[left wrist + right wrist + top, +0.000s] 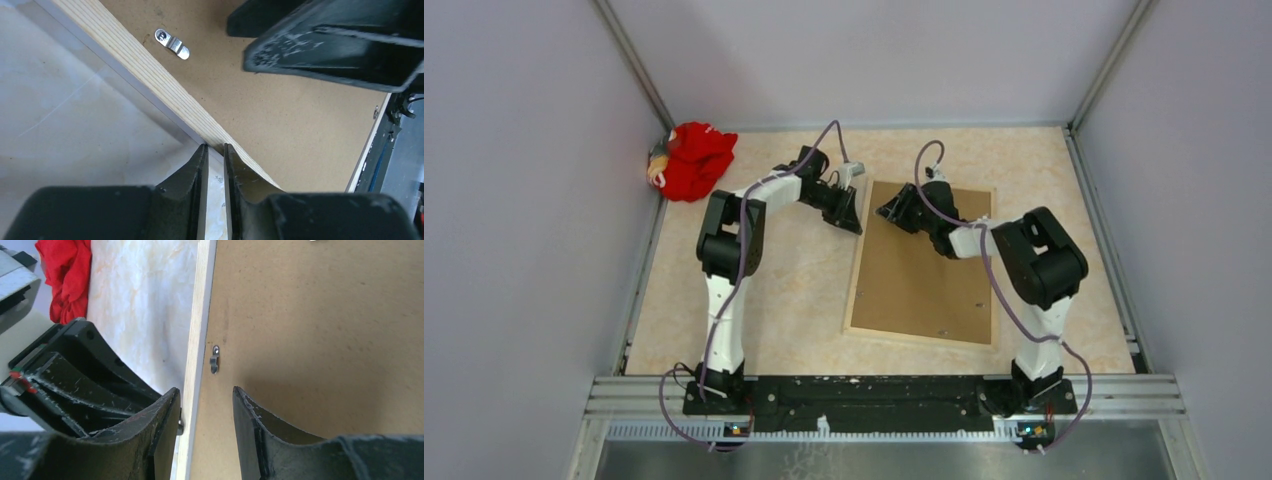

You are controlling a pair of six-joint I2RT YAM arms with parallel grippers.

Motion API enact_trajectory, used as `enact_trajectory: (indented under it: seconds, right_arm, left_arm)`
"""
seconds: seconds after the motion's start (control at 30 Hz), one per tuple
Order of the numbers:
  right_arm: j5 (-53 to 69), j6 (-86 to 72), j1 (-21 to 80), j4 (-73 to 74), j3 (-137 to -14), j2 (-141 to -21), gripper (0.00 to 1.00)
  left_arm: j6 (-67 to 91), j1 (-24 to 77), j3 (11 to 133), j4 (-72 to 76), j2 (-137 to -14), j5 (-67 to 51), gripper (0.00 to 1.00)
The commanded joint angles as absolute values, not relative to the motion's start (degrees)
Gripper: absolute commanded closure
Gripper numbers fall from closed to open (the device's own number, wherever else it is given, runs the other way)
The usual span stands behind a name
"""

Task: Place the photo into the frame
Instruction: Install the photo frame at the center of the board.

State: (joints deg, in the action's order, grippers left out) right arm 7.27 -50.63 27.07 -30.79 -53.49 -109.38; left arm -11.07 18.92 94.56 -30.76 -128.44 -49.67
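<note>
The frame (856,262) lies face down in the middle of the table, its light wood rear edge (140,65) up, with the brown backing board (924,270) inside it. The photo is hidden. My left gripper (854,222) hangs over the frame's left edge near the far corner. Its jaws stand a narrow gap apart (215,146), and only table shows between them. My right gripper (886,212) is open and hangs just inside that same wood edge (200,315). Both fingers are over the board (205,390).
A red cloth (692,160) is bunched in the far left corner. Small metal turn clips (172,44) (215,359) sit on the board near the frame's edge. Walls close in three sides of the table. The two grippers are close together.
</note>
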Motion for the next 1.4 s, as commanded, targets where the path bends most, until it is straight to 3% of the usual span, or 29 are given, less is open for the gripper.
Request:
enact_trajectory:
  seconds: [0.0,0.43,1.37]
  right_arm:
    - [9.88,-48.89,26.71,-30.3,-60.03,-114.05,0.57]
    - [12.32,-46.67,25.68,-22.28,-67.02,-119.75,0.58]
    - [17.45,-49.4,25.95,-22.59,-66.35,-120.28,0.6]
  left_arm:
    - [-10.45,18.38,96.51,-28.45,-130.22,-50.57,0.8]
    - [-9.93,18.28,95.77,-27.99,-131.11,-51.96,0.87]
    - [-10.28,18.28,94.16,-26.92,-130.3,-52.0,0.9]
